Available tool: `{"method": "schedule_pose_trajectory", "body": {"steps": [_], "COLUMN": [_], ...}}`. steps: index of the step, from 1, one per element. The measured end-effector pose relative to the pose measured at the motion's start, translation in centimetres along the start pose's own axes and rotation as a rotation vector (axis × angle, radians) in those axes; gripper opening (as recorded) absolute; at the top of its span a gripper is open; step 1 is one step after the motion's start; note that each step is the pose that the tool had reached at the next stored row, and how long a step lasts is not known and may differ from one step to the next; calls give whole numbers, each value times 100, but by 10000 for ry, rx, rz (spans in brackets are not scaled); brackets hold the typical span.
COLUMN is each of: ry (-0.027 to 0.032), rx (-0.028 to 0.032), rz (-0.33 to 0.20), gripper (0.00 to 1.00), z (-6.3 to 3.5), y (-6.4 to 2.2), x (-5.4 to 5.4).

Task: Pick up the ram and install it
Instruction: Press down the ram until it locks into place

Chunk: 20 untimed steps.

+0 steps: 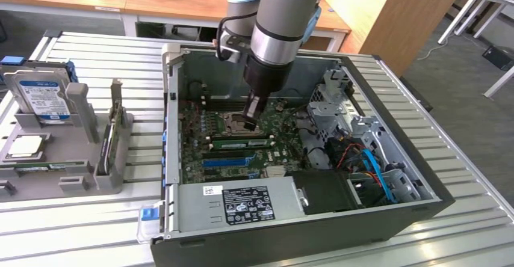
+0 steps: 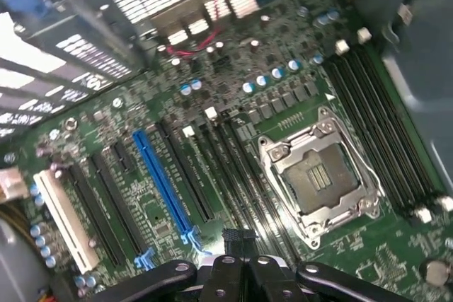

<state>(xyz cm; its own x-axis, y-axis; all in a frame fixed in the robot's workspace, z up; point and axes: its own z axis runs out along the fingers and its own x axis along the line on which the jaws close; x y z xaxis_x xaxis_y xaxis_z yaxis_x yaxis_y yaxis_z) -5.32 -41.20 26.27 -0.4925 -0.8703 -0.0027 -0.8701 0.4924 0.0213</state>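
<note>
Install step: gripper (image 1: 250, 122), fingers closed, hovers clear of the ram (image 1: 238, 141) seated at the CPU socket's (image 2: 318, 178) six o'clock; full latching remains to be confirmed.

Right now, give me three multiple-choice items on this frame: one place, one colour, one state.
1. Where is the hard drive? A in the grey rack at the exterior view's left; B inside the computer; C on a desk.
2. One long slot on the motherboard is: A red; B blue; C yellow.
3. The gripper is: A spread wide; B shut; C clamped on the hard drive.
Key: A, it sits in the rack; B, blue in the wrist view; B, its fingers meet.
</note>
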Motion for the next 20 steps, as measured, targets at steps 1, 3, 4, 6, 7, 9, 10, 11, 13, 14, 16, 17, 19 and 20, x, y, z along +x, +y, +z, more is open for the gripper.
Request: {"method": "schedule_pose_trajectory", "body": {"steps": [1,3,4,6,7,9,10,11,13,14,16,17,19,20], "ry": [-4,-11,-15,-23,-26,-34,-38,-41,-49,-53,-60,-64,-72,-76], "rx": [0,1,2,3,3,4,4,6,6,7,8,8,9,10], "rz": [173,522,696,1061,1239,1591,1767,1944,2309,2488,2842,3020,3385,3562], "gripper": [11,11,11,11,11,11,11,11,11,11,11,11,11,11], "z": [0,1,1,1,1,1,1,1,2,2,2,2,2,2], "y": [0,0,0,0,0,0,0,0,0,0,0,0,0,0], "x": [0,0,0,0,0,0,0,0,0,0,0,0,0,0]}}
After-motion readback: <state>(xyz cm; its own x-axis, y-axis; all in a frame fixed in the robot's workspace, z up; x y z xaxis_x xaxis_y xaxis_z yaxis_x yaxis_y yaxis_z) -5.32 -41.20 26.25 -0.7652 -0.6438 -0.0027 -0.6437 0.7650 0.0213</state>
